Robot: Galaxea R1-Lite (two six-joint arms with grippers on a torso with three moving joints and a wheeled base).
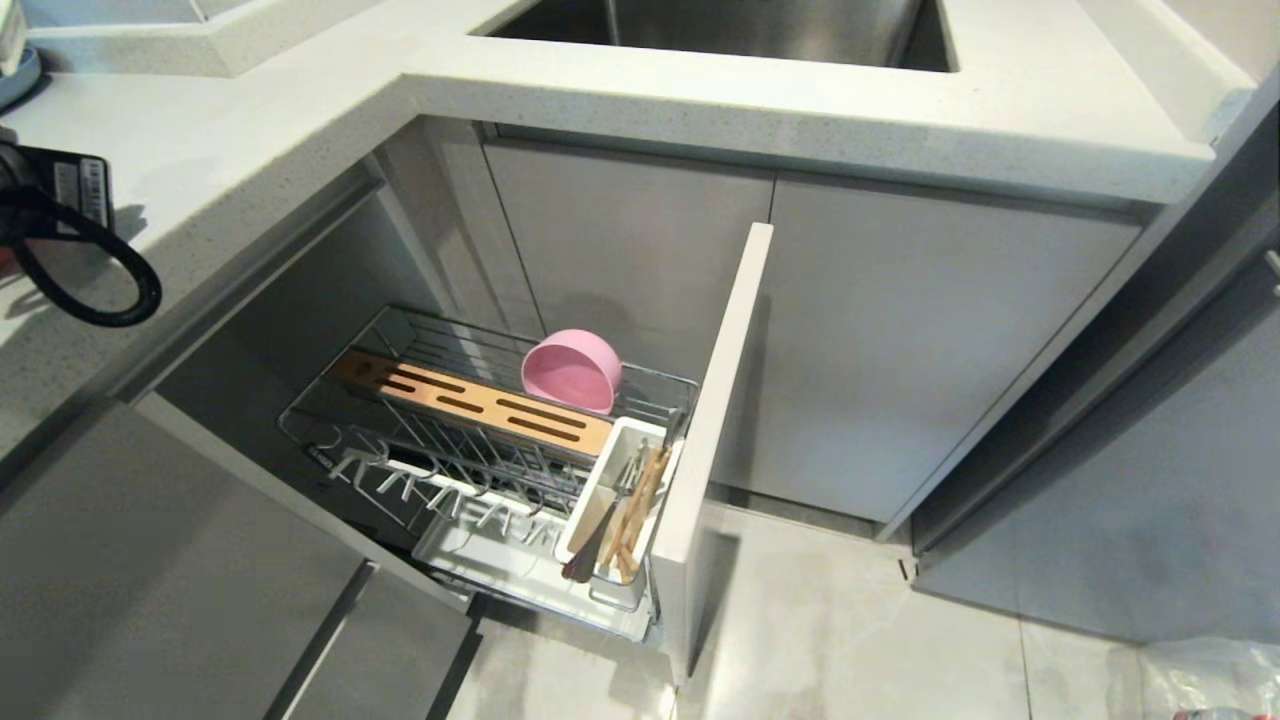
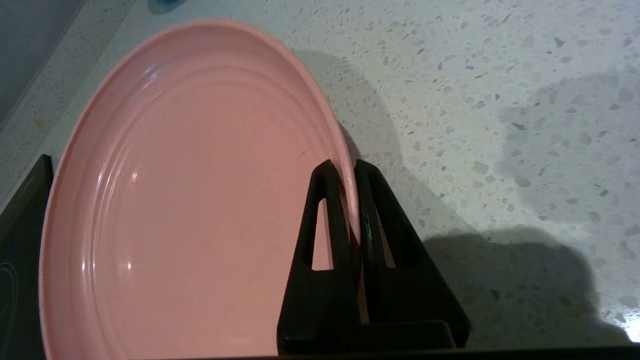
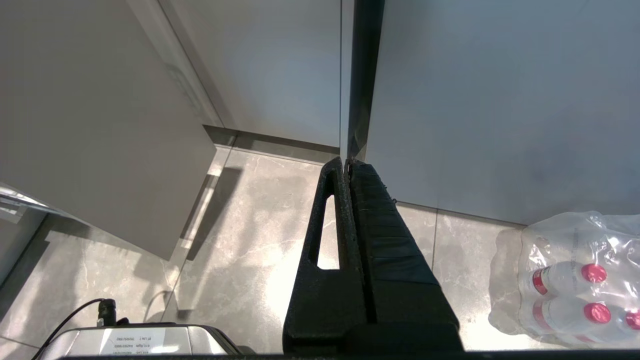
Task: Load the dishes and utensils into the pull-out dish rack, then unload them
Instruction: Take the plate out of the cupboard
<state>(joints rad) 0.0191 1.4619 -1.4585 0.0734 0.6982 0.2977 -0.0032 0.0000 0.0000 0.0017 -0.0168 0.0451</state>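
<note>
Between your left pincer's two black fingers sits the rim of the pink plate; the fingers are nearly together, pinched on that near edge with only the rim's thickness between them. From the pincer, the plate spreads away to one side over the speckled white countertop, and the fingers' shadow falls on the counter to the other side. You cannot tell from the wrist view whether the plate rests flat on the counter or is lifted off it. A dark flat object lies just past the plate's far edge from the pincer.

Well below and away from that pincer, the pull-out dish rack stands drawn out of the lower cabinet. Your pink bowl is tipped on its side at the rack's rear, behind the slotted wooden strip. The chopsticks and the fork stand slanted in the white caddy, against the pale front panel.

Your right pincer hangs low over the grey floor tiles, fingers pressed fully together, gripping nothing. A shrink-wrapped pack of bottles sits on the floor off to one side of it.
</note>
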